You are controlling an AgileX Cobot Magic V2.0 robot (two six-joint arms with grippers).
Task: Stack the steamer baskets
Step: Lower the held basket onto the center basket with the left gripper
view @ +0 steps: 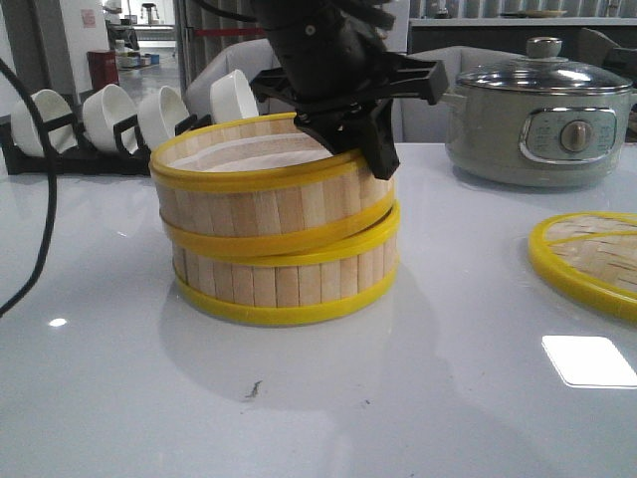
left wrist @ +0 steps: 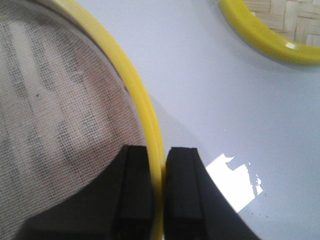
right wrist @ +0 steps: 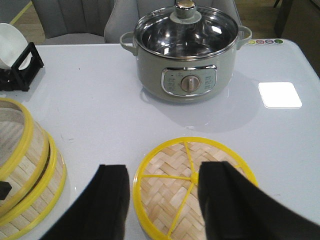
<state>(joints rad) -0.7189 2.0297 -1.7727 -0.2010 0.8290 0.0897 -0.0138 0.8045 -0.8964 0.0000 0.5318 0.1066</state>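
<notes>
Two steamer baskets are sitting near the table's point(view: 119, 398) middle: the upper basket point(view: 269, 189) is resting tilted on the lower basket point(view: 284, 284), its right side raised higher. The left gripper point(left wrist: 158, 185) is pinching the upper basket's yellow rim, one finger inside over the pale liner point(left wrist: 55, 115), one outside. To the right, one woven lid point(right wrist: 192, 185) is lying flat, with the right gripper point(right wrist: 162, 200) hovering wide open above it, holding nothing. Farther back, one grey pot point(view: 537, 115) is standing, and four white bowls point(view: 164, 110) are leaning in a black rack point(view: 60, 159).
</notes>
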